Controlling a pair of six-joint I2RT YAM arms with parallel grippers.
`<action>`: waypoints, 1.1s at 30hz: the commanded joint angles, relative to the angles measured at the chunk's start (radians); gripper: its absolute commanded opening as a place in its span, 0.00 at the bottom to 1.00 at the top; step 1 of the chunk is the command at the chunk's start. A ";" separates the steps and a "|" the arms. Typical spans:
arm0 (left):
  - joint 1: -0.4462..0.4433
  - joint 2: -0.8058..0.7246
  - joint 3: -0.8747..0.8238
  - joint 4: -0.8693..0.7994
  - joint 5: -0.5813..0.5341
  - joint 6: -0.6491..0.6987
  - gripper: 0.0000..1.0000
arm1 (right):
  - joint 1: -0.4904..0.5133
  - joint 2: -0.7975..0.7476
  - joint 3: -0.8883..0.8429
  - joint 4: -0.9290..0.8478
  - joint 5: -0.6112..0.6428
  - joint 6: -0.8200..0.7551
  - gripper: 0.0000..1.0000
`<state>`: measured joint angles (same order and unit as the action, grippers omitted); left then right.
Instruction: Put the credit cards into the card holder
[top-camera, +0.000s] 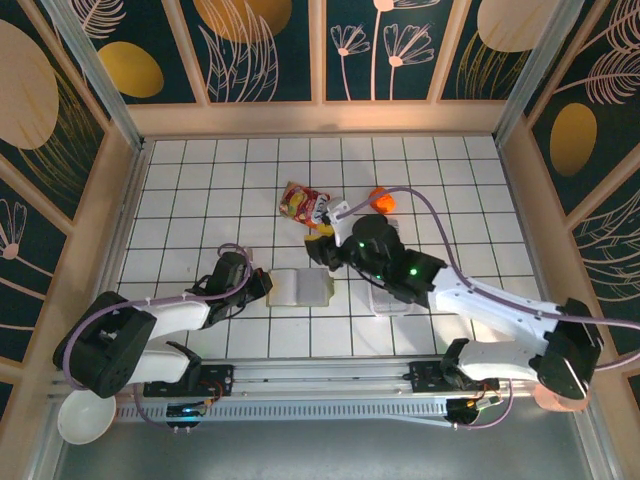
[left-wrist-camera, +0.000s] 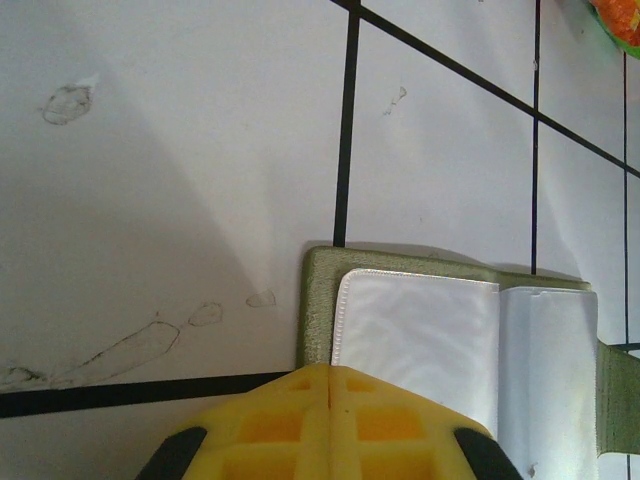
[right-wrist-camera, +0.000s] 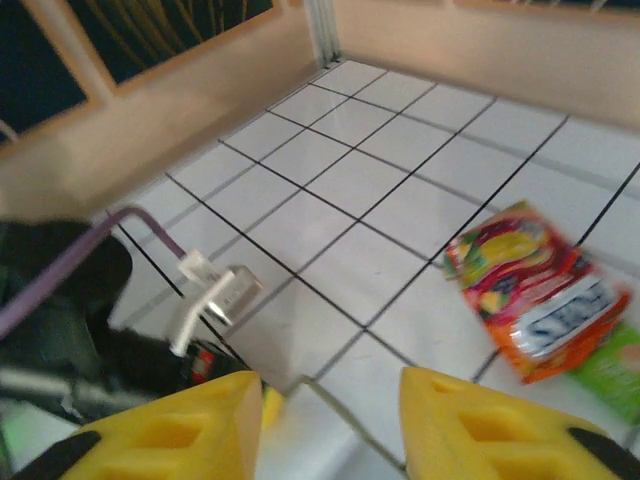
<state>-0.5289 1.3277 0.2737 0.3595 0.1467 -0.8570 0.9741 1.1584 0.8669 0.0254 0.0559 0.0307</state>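
Card holder (top-camera: 300, 288) lies open on the counter (top-camera: 200, 190), pale inside up. Left fingers (left-wrist-camera: 328, 385) pressed together, tips over its olive border; contact unclear. Right fingers (right-wrist-camera: 330, 392) spread apart, a holder corner showing between them; snack packet (right-wrist-camera: 535, 290) lies beyond, to their right

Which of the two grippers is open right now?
The right gripper: its yellow fingers stand clearly apart. The left gripper has its fingers pressed together, at the edge of the card holder.
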 joint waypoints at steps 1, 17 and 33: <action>0.004 0.018 0.010 -0.049 0.008 0.027 0.00 | -0.004 -0.071 -0.013 -0.139 -0.011 -0.372 0.47; 0.005 0.040 0.016 -0.055 -0.003 0.073 0.00 | -0.142 -0.201 -0.111 -0.603 0.074 -1.227 0.81; 0.004 0.085 0.041 -0.030 0.026 0.093 0.00 | -0.268 -0.151 -0.270 -0.490 0.068 -1.420 0.99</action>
<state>-0.5282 1.3769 0.3099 0.3630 0.1600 -0.7876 0.7132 0.9787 0.6067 -0.5034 0.1089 -1.3304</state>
